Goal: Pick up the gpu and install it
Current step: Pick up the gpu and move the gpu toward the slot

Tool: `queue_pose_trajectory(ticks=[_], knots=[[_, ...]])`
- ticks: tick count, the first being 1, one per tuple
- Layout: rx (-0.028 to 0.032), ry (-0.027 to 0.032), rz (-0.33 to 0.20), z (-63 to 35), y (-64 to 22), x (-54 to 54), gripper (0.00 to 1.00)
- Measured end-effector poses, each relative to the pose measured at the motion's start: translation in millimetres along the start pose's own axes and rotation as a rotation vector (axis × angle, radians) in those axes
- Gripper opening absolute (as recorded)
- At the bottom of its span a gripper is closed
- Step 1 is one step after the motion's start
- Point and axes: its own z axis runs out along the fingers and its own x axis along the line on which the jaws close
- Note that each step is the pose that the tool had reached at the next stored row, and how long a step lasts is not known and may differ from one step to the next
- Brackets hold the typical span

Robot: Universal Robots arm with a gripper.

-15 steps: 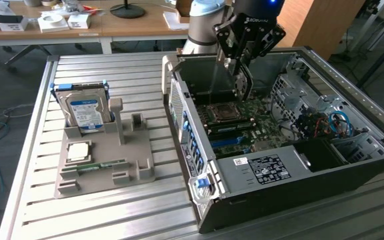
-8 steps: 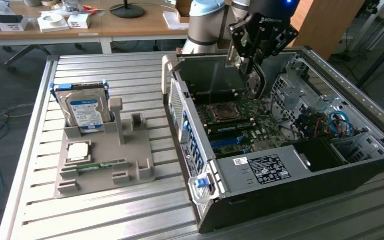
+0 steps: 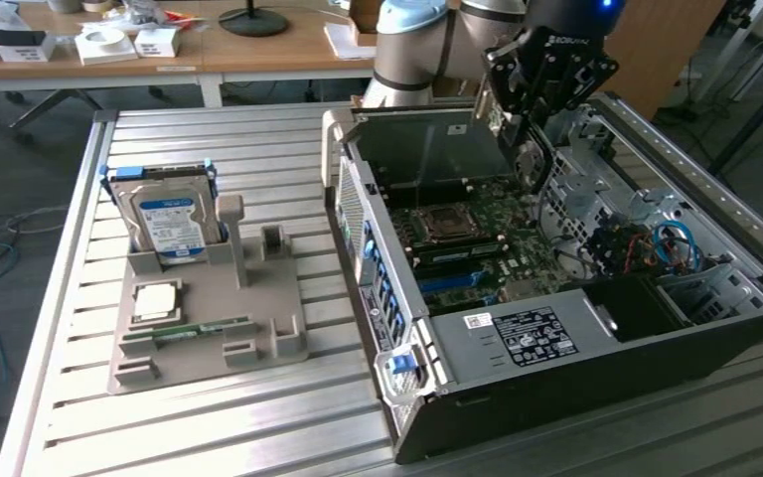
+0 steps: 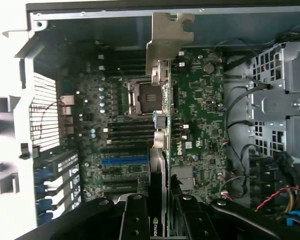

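Green-boarded gpu [image 4: 163, 100] hangs edge-on over the motherboard [image 4: 202, 115] inside the case [image 3: 395, 328], upper right of the exterior view, clamped between the gripper [image 4: 161, 206] jaws; judged light, stiff, fragile, best held by its bare board edges.

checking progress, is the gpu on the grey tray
No, the gpu hangs in the fingers above the open case, away from the tray.

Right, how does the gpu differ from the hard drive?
The gpu hangs in the gripper over the open case; the hard drive stands in a grey holder. The gpu is thin with a silver bracket; the hard drive is thicker with a blue label. Both are on edge.
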Motion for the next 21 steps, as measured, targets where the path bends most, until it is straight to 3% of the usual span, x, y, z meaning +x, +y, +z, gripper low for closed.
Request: queue_pose_trajectory(ticks=[5,15,21], knots=[[-0.0001,0.0000,-0.001,0.3,1.1,-13.0,0.27],[-0.0005,0.0005,-0.012,0.5,1.3,-15.7,0.27],[-0.0010,0.0013,-0.029,0.8,1.9,-24.4,0.27]])
